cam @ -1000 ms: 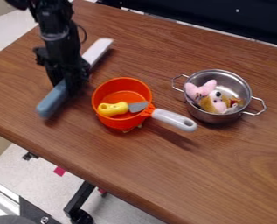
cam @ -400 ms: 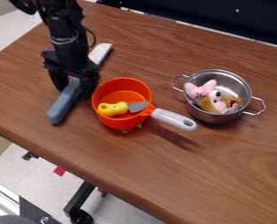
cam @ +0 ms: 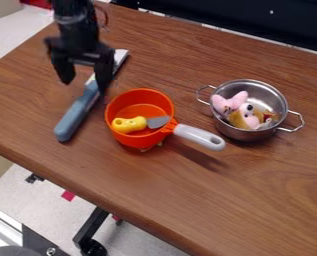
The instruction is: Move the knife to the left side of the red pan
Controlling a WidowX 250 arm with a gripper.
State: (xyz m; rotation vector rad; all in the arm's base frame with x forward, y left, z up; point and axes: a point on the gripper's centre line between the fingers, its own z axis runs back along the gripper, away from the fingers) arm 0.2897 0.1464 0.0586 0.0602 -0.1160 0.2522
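The gripper (cam: 84,84) hangs at the upper left with its two fingers spread apart, over the middle of the knife and holding nothing. The knife (cam: 76,114) lies slanted on the table, left of the red pan, its blue-grey handle toward the front and its pale blade toward the back, partly hidden behind the gripper. The red pan (cam: 140,140) stands just right of the knife, its white handle pointing right. A small toy with a yellow handle and grey blade (cam: 128,124) lies inside the pan.
A steel pot (cam: 246,134) with two handles stands to the right, holding a pink, white and brown plush toy (cam: 246,115). The table's front edge (cam: 67,176) runs diagonally across the lower left.
The knife has shifted slightly right toward the pan and come to rest. The gripper moved right with it, then opened and rose a little off it.
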